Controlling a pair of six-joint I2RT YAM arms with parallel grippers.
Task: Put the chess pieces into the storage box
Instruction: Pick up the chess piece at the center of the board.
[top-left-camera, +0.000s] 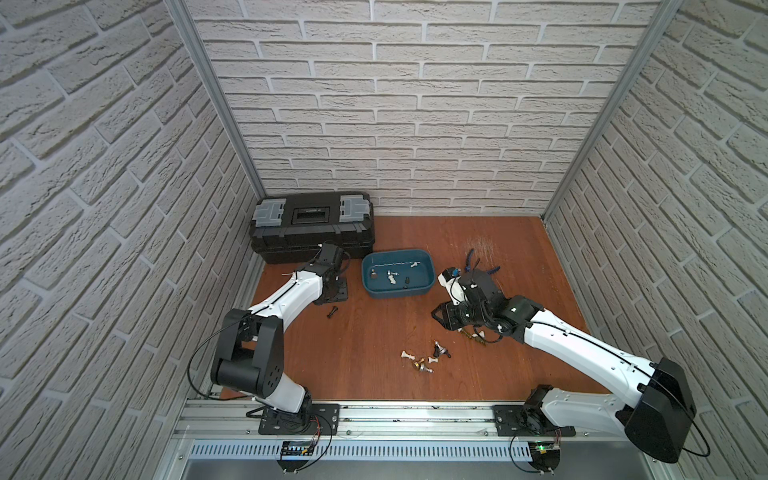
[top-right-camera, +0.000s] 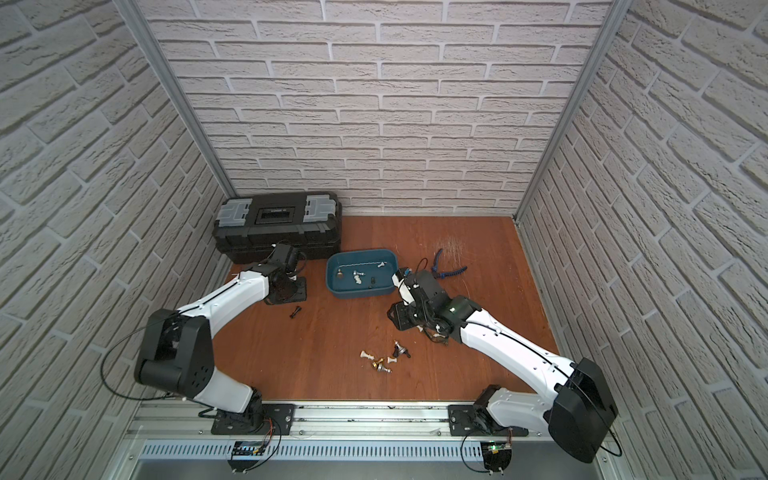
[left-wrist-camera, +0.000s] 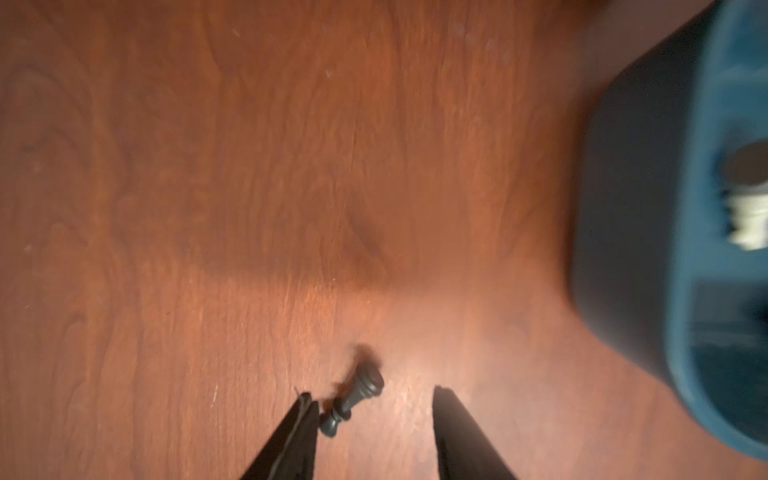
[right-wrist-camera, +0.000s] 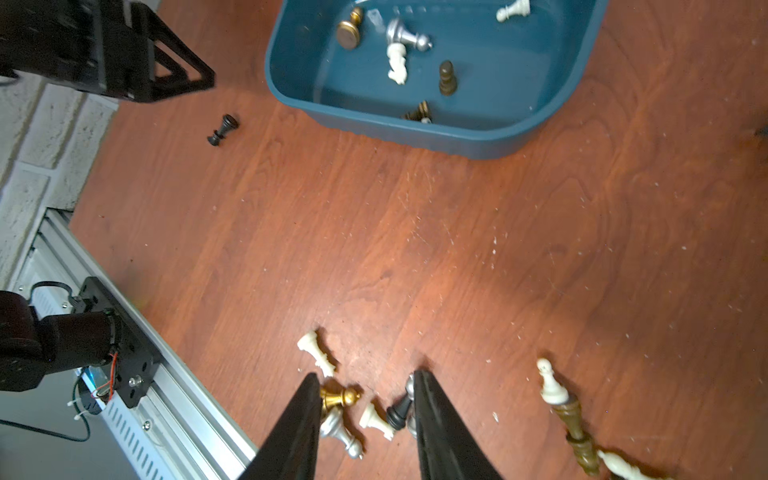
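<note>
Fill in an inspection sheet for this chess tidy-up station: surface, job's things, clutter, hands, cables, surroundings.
Surface: reddish wooden tabletop, scuffed near the back.
Job's things: teal storage box holds about six chess pieces; one black piece lies alone on the tabletop; a cluster of pieces and a short row of pieces lie loose.
Clutter: black toolbox; blue-handled pliers.
Hands: left hand open, the black piece below its fingers, ungripped; right hand open above the cluster.
Cables: black cable loop at the left arm's base; another at the right arm's.
Surroundings: brick-patterned walls on three sides; metal rail in front.
</note>
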